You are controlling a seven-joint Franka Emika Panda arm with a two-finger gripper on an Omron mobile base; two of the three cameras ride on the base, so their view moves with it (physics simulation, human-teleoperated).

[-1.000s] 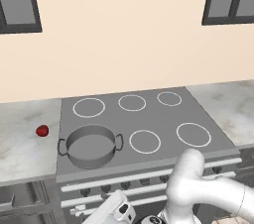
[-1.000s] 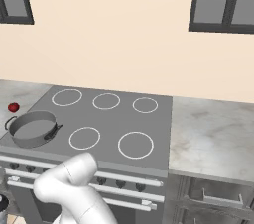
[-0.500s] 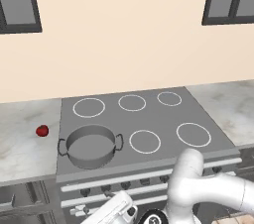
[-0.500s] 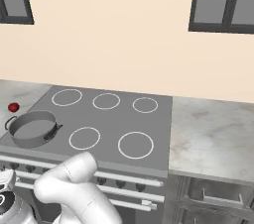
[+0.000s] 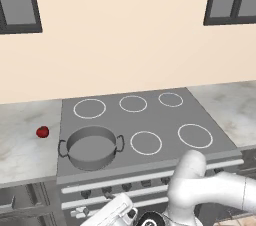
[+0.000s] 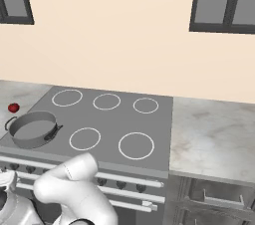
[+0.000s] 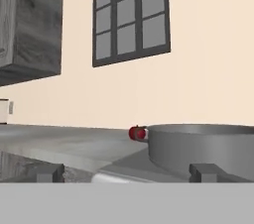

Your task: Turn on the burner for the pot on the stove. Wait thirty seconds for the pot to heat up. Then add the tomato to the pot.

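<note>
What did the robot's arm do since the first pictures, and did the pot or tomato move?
The hand slid slightly to the right, low in front of the stove, and now sits below the knobs under the pot. The gripper is open and took hold of nothing. The pot stayed on its front ring, and the tomato stayed on the counter beside the stove.

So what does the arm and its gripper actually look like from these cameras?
The arm is glossy white, built of rounded, bulbous tube segments, with a dark round joint cap low on it. The gripper has two small, blocky dark grey fingertips. No cables are visible, but there is a small light marking on the joint cap.
</note>
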